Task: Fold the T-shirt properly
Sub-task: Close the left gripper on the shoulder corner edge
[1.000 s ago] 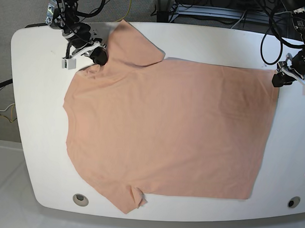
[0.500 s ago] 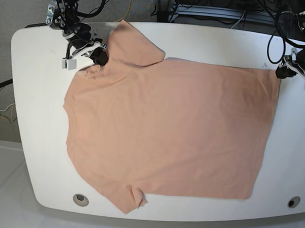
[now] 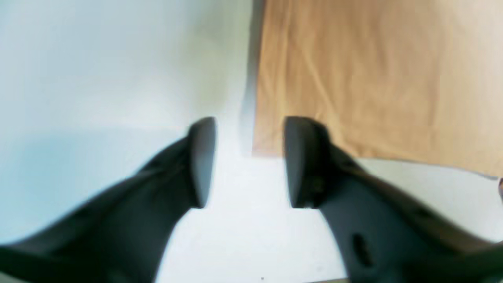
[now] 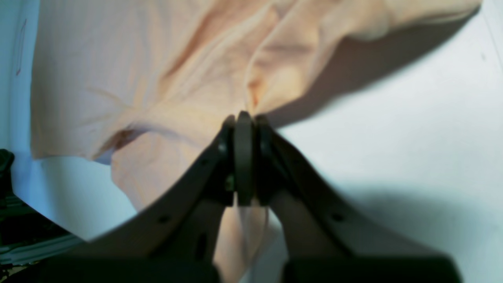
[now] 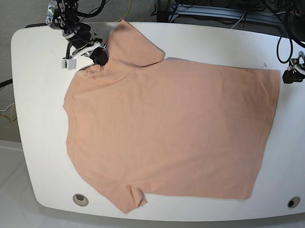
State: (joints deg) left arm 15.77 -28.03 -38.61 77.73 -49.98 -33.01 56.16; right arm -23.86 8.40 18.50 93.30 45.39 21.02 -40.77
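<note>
White table (image 5: 37, 115), bearing the shirt (image 5: 167, 129) spread flat and open across most of its width, hem toward the base view's right, sleeves toward the left. No fold made so far; whole job ahead, by the look of it (both sleeves lying out, body one layer wide, far sleeve a little rumpled). Right gripper (image 4: 243, 118) clamped tight on a pinch of shirt cloth at the shoulder beside the far sleeve, fabric puckered and lifted around the tips. Left gripper (image 3: 249, 157) parted, holding nothing, poised just off the far hem corner; one finger (image 3: 302, 157) over the cloth's edge, the other over bare table. Hem corner ungrasped, so a lift-and-fold likely waiting on that second hold.
</note>
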